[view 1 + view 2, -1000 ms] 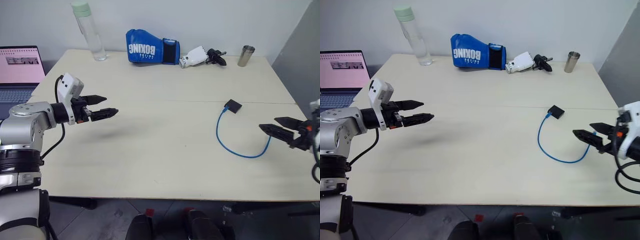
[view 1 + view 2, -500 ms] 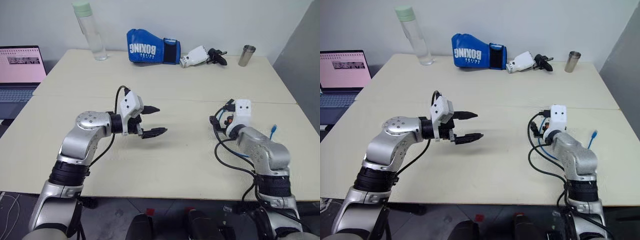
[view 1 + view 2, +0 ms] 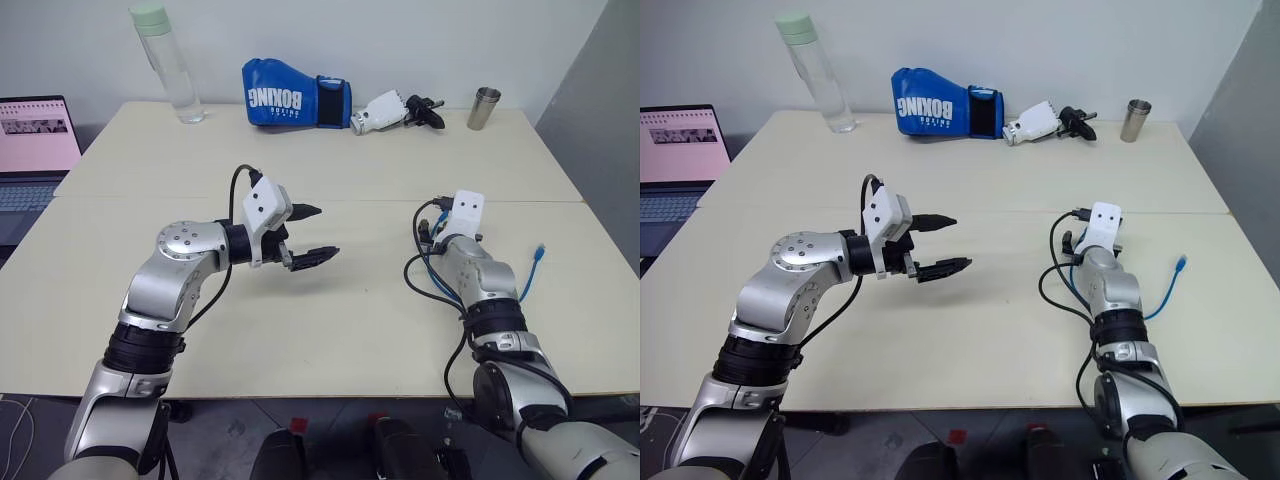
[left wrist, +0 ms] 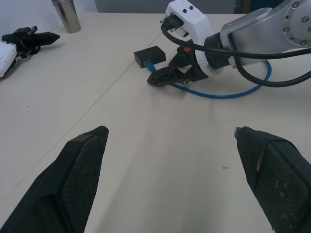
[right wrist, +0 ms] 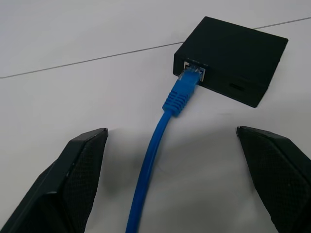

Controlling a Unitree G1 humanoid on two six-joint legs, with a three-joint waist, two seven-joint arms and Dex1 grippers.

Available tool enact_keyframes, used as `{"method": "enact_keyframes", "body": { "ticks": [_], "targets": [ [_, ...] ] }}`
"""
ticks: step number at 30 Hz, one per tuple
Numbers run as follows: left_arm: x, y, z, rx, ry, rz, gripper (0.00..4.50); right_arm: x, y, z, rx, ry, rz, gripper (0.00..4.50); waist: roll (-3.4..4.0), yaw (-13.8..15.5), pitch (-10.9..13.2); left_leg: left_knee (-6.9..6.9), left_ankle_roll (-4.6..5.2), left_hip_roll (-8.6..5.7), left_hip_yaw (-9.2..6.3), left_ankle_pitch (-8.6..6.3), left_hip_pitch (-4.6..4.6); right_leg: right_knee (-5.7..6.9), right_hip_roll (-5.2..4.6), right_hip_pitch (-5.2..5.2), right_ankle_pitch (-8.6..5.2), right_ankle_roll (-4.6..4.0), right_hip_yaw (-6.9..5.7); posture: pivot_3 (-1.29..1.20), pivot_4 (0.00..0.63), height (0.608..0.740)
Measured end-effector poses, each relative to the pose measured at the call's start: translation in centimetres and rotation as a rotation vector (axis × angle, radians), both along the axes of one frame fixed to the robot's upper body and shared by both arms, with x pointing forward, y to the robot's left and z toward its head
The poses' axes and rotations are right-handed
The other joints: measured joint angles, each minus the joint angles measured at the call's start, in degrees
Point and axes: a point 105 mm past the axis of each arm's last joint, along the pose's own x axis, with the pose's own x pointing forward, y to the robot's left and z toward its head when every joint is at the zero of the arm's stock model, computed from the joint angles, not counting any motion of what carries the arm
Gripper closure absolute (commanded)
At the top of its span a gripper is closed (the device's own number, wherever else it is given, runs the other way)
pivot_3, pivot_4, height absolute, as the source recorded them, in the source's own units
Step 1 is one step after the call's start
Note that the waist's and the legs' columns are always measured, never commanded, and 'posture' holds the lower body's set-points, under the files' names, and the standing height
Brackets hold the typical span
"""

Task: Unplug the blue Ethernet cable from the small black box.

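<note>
The small black box [image 5: 228, 58] lies flat on the table with the blue Ethernet cable [image 5: 180, 92] plugged into a port on its near edge. My right gripper [image 5: 171, 130] is open and low over the table. Its fingers stand either side of the cable, just short of the plug and touching nothing. The left wrist view shows the right gripper [image 4: 154, 80] beside the box [image 4: 150, 54]. From there the cable loops away, and its free plug end [image 3: 540, 252] lies at the table's right. My left gripper [image 3: 326, 232] hovers open and empty over the middle of the table.
Along the far edge of the table [image 3: 350, 330] stand a clear bottle [image 3: 165, 60], a blue boxing glove [image 3: 290, 95], a white and black tool [image 3: 395, 108] and a metal cup [image 3: 484, 108]. A laptop [image 3: 35, 140] sits at the far left.
My right arm swung in from the table's right edge and reached forward to the plug at the box. My left arm swung inward to the table's middle, then held. Both grippers stayed open.
</note>
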Motion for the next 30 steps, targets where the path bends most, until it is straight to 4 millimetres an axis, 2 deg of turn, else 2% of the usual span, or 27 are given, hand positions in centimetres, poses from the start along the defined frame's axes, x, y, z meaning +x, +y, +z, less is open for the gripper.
{"method": "enact_keyframes", "body": {
  "ticks": [3,10,18,21,23,26,30],
  "targets": [
    [0.1,0.1,0.0,-0.002,0.0,0.009,0.05,0.5,0.0,0.0,0.016,-0.009,-0.016,0.0,0.0,-0.1,0.0,0.01,0.0,0.0,0.0,0.0,0.02,0.01,0.0,0.01,0.0,0.0,0.0,0.0,0.15,0.74],
    [0.2,0.3,0.0,0.002,0.005,0.03,0.0,1.2,-0.7,-0.2,0.047,-0.025,-0.059,1.67,-0.01,-0.2,0.0,0.02,-0.02,0.01,0.0,0.01,0.05,0.04,0.0,0.03,0.0,0.0,0.01,0.0,0.15,0.74],
    [0.4,0.5,0.2,-0.001,-0.004,0.049,0.0,1.2,-1.5,-0.4,0.05,-0.041,-0.082,3.31,0.0,-0.4,0.0,0.02,-0.03,0.02,-0.02,0.01,0.06,0.05,0.0,0.04,0.0,0.0,0.02,0.0,0.15,0.74],
    [0.5,0.4,0.4,-0.004,-0.01,0.05,0.0,1.2,-1.9,-0.5,0.041,-0.04,-0.09,4.21,0.0,-0.5,0.0,0.01,-0.03,0.01,-0.03,0.02,0.06,0.05,0.0,0.04,0.0,0.0,0.02,0.0,0.15,0.74],
    [0.5,0.4,0.5,-0.006,-0.012,0.049,0.0,1.2,-2.0,-0.5,0.027,-0.04,-0.085,4.39,0.0,-0.5,0.0,0.01,-0.03,0.01,-0.02,0.02,0.06,0.05,0.0,0.04,0.0,0.0,0.02,0.0,0.15,0.74],
    [0.5,0.3,0.4,-0.01,-0.01,0.048,0.0,1.0,-2.1,-0.5,-0.038,-0.056,-0.015,4.39,0.01,-0.5,0.0,0.0,-0.04,0.01,-0.02,0.02,0.04,0.03,-0.01,0.02,0.0,0.0,0.01,0.0,0.15,0.74],
    [0.7,0.3,0.6,-0.019,-0.008,0.05,0.0,-0.3,-1.3,0.4,-0.178,-0.119,0.221,4.39,0.11,-0.3,0.1,-0.03,-0.06,0.0,-0.1,0.03,-0.02,0.0,0.0,-0.03,0.0,0.0,0.04,0.0,0.15,0.74]
  ]
}}
